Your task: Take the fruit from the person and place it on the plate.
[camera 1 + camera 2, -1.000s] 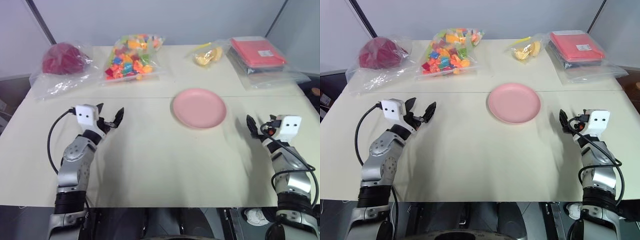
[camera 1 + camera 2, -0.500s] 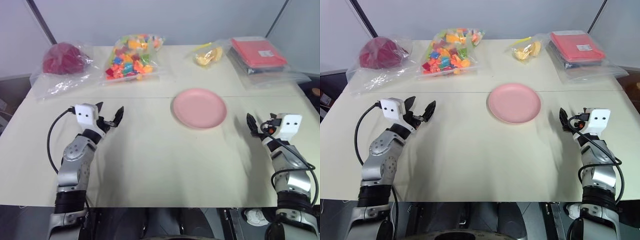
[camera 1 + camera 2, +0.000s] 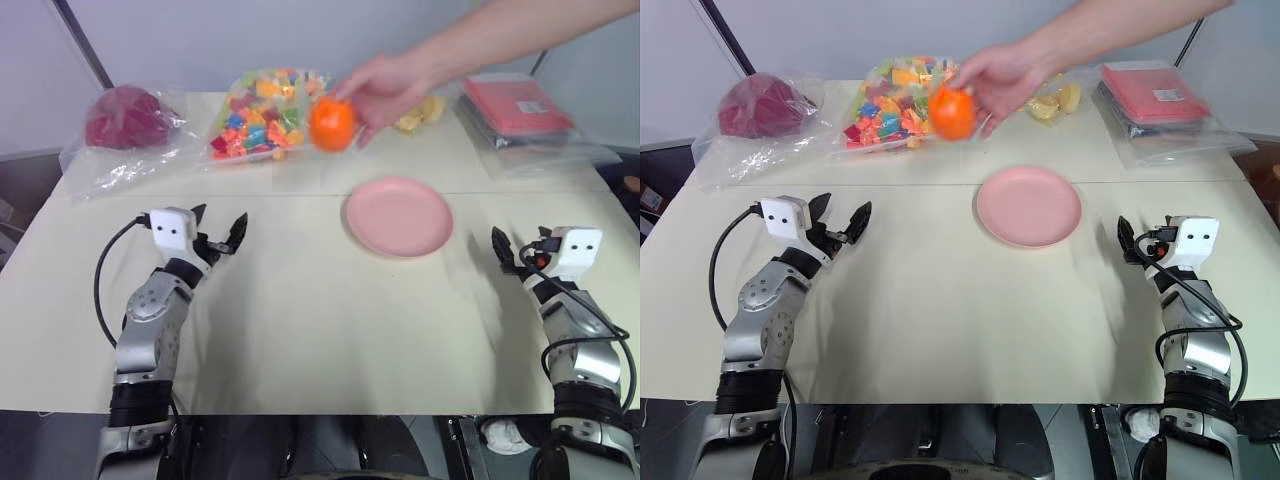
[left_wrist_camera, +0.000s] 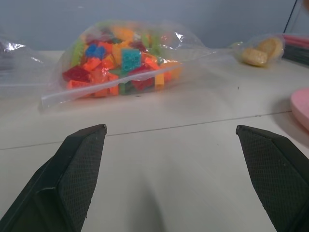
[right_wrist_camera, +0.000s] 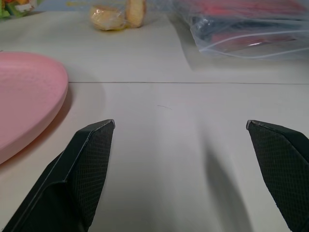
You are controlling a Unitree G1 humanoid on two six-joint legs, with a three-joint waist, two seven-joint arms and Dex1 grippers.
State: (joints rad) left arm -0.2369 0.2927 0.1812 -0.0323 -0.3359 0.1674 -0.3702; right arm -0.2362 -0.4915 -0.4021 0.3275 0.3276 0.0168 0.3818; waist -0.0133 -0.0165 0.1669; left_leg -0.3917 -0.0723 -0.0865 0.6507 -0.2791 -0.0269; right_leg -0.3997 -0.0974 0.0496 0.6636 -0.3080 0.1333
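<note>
The fruit [image 3: 332, 123] is held in the person's hand [image 3: 385, 88], raised over the far half of the table [image 3: 300, 310], well ahead of both grippers and touched by neither. From the left gripper [image 3: 222, 237] it is located forward and toward the right; from the right gripper [image 3: 510, 256] it is located forward and well off to the left. The left gripper's fingers are spread wide, with nothing between them; bare tabletop is seen in the gap, and the bag of coloured blocks [image 4: 123, 60] lies ahead of it. The right gripper's fingers are likewise spread with nothing between them. The plate [image 3: 399, 216] lies between the two grippers, nearer the right one, just to its left and slightly ahead; its rim is seen beside that gripper's left finger in the right wrist view. The fruit is positioned beyond the plate's far-left edge; its height above the table cannot be judged well from the head views. The bag of yellow pieces [image 5: 118, 14] and the red packet [image 3: 515, 103] lie ahead of the right gripper.
</note>
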